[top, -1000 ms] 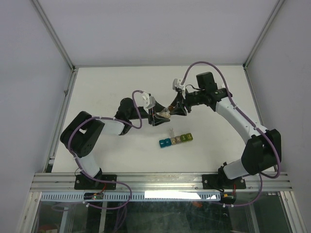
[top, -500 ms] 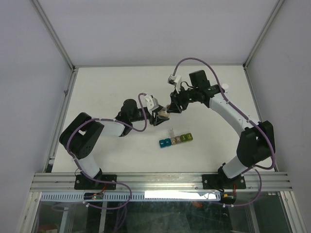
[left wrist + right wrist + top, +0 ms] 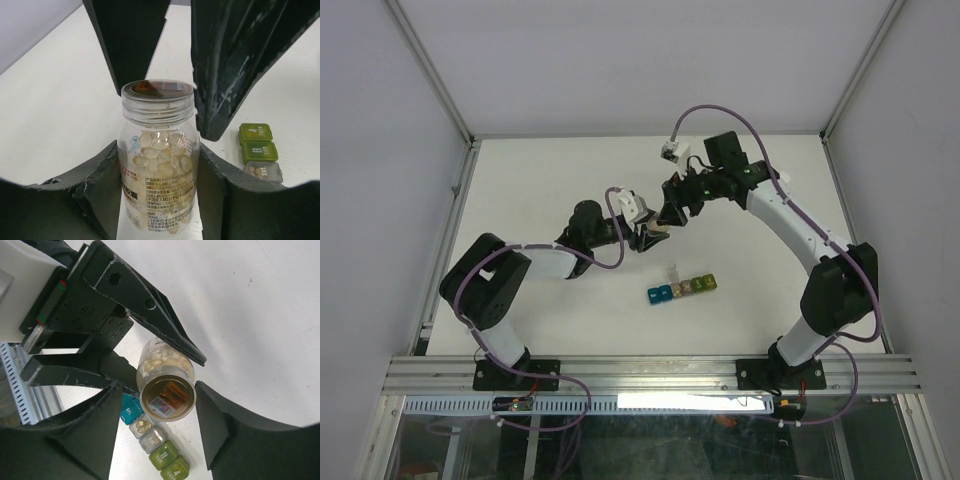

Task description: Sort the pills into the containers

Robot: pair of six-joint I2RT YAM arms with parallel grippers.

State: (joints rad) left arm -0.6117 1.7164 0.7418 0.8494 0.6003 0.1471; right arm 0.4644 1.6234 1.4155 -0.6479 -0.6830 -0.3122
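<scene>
A clear bottle [image 3: 157, 165] of pale pills lies between the pads of my left gripper [image 3: 157, 156], which is shut on its body. The bottle [image 3: 657, 232] hangs above the table's middle. My right gripper [image 3: 159, 390] stands open round the bottle's [image 3: 167, 390] far end, with a gap on each side. Its dark fingers [image 3: 235, 65] show beyond the bottle top. The containers [image 3: 682, 288] lie nearer, a strip of blue, clear and green cells. One clear cell [image 3: 144, 426] stands open with several pills inside.
The white table [image 3: 540, 180] is walled by metal rails at left, back and right. The organiser strip [image 3: 257, 150] lies just in front of the held bottle. Both arms [image 3: 790, 225] meet over the middle of the table.
My right gripper's jaws have widened off the bottle's end and that arm has shifted slightly back. The left gripper still holds the bottle, nudged slightly back.
</scene>
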